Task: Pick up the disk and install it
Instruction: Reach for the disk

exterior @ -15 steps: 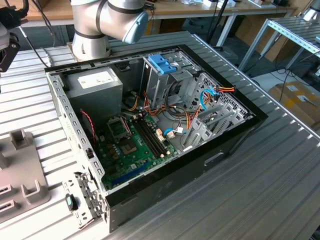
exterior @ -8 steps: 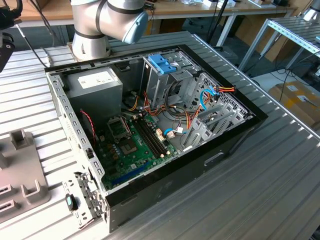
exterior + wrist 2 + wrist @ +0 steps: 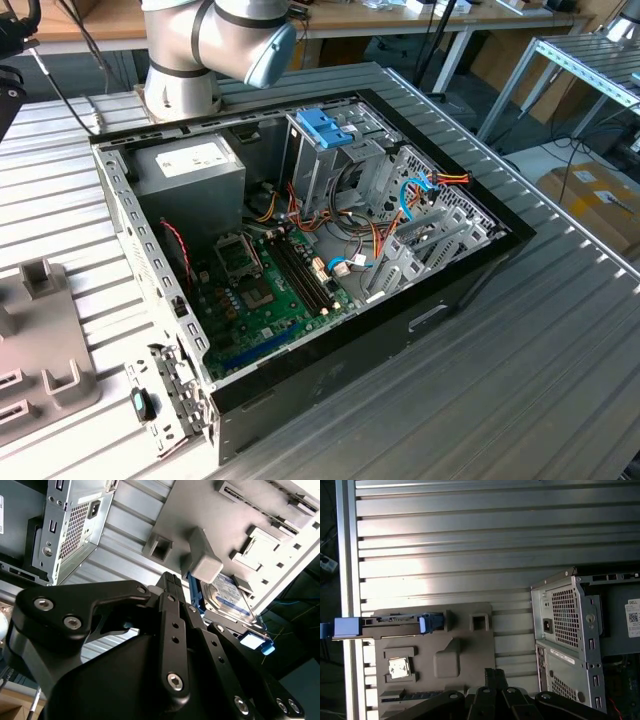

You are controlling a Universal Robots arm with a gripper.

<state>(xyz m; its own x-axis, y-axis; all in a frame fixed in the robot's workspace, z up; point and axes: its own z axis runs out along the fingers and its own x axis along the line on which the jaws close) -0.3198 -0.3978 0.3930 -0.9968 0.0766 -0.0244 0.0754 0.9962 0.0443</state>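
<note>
Right now the gripper [image 3: 494, 672] hangs over the ribbed table [image 3: 445, 540] with its two fingers pressed together and nothing between them, apart from the disk [image 3: 390, 625]. The disk stands on edge in a slot of the grey holder tray [image 3: 465, 650], with blue rails [image 3: 345, 627] at both ends. This tray lies to the exterior view's left of the open computer case [image 3: 350, 350]. I judge that, closed like this, the claw would knock the disk's upper edge instead of straddling it. The raised tray block [image 3: 205, 560] just beside the disk could also catch a finger, tipping the drive or skewing the grip
</note>
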